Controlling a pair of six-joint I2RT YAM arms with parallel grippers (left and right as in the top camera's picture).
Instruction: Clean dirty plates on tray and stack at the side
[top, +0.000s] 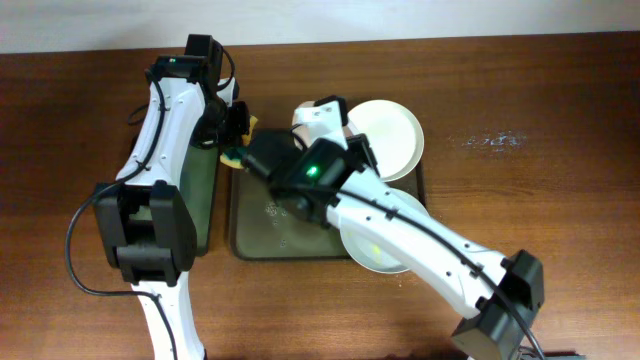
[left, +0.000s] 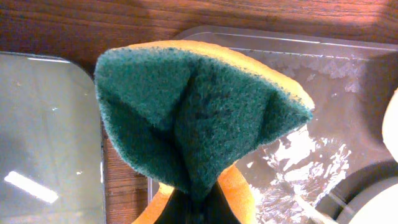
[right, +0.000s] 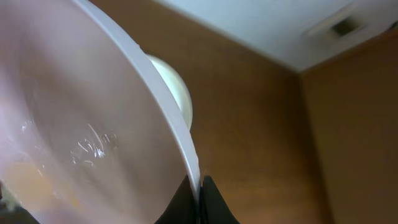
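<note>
Three plates, held plate (right: 74, 124) clamped by its rim in right gripper (right: 200, 198) above the tray (top: 260, 225), far plate (top: 392, 135) at its far right corner, near plate (top: 370, 258) at near right corner, left gripper (left: 194, 208) squeezing a green-and-yellow sponge (left: 199, 112) over far left corner

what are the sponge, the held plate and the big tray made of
The green-and-yellow scouring sponge looks like soft yellow foam under a coarse fibrous green scrub layer; it folds when pinched. The round white plate seems plastic or melamine: thin rim, smooth gloss. The dark olive-brown rectangular tray is likely moulded plastic: smooth, wet sheen.
</note>
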